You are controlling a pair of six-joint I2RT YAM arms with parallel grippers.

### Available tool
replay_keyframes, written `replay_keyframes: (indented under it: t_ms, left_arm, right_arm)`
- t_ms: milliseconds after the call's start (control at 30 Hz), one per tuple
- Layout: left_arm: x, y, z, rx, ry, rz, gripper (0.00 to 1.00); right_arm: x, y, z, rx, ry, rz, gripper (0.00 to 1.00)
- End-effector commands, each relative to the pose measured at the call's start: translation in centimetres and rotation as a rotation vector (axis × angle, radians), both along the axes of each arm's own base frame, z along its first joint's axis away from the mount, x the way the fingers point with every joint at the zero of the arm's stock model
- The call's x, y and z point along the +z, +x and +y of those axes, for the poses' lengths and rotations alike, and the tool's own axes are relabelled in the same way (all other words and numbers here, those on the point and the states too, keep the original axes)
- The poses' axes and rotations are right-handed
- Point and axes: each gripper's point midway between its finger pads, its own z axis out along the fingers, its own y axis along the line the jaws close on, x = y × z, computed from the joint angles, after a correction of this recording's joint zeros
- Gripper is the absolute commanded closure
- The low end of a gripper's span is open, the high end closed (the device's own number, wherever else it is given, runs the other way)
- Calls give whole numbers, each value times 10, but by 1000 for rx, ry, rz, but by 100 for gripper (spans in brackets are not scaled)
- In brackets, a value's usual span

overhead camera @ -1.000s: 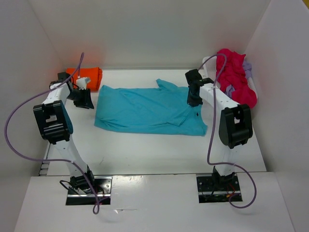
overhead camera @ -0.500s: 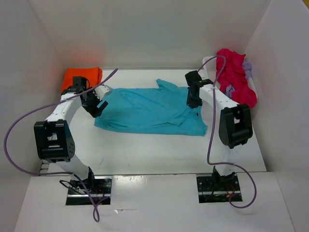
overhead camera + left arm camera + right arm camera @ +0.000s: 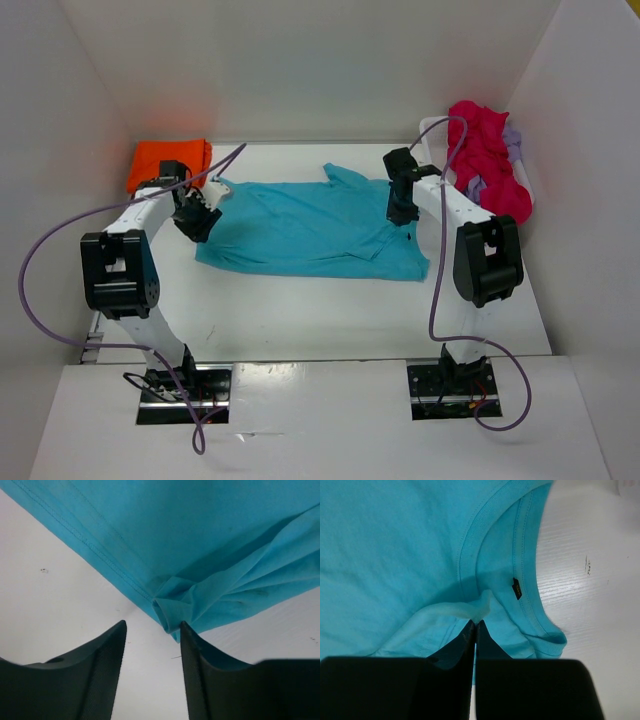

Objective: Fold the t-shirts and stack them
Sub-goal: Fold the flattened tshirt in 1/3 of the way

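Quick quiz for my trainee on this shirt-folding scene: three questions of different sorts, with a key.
1. True or false: the right gripper is shut, pinching the turquoise shirt near its collar.
2. The back-left shirt is: A orange, B magenta, C lavender.
3. Fill in: the left gripper stands ___ at the turquoise shirt's corner.
Key: 1 true; 2 A; 3 open.

A spread shirt (image 3: pixel 310 230) lies flat across the middle of the surface (image 3: pixel 300 310). Behind its left end, in the far left corner, sits a folded shirt (image 3: pixel 165 158). At the far right a basket (image 3: pixel 432 135) holds a heap of shirts (image 3: pixel 490 165). The left tool (image 3: pixel 200 215) straddles the spread shirt's left corner. The right tool (image 3: pixel 403 212) pinches a fold beside its collar.
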Motion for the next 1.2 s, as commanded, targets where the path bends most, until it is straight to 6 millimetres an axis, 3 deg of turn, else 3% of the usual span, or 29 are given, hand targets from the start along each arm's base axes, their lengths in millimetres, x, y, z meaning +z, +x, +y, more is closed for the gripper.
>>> replay_keyframes:
  t_ms: [0,100,233,367,467,567,600,667,833,900,1067,1167]
  left_arm:
    - [2,-2,-14,-16,-67,25,50]
    - [-2,-8,-17,-11,-87,58,67]
    - [-13,-16,-20,-11,-102,113,70]
    - [-14,-17,-16,14,-88,129,49]
    - [-14,-17,-19,10,-101,128,50]
    - [-13,-15,-23,21,-107,124,65]
    - [-15,-13,-23,42,-114,132,84]
    - [-15,-8,-24,68,-123,126,99]
    - [9,15,-19,212,-152,62,100]
    - [19,20,-7,285,-170,40,100]
    - [25,23,-6,380,-216,42,100]
    - [20,10,-6,401,-227,98,100]
  right_arm:
    - [13,6,-4,-7,-6,-57,100]
    - [10,4,-6,-11,-17,-51,100]
    - [10,4,-6,-11,-17,-51,100]
    - [14,4,-6,-11,-14,-60,100]
    - [14,4,-6,-11,-14,-60,100]
    - [14,4,-7,-15,-22,-62,100]
    - [15,5,-9,-20,-33,-65,100]
    - [15,5,-13,-29,-50,-70,100]
    - [52,26,-15,-53,-61,-178,100]
    - [52,34,-18,-65,-85,-179,100]
    - [41,39,-27,-98,-125,-158,100]
    - [40,36,-27,-105,-125,-149,100]
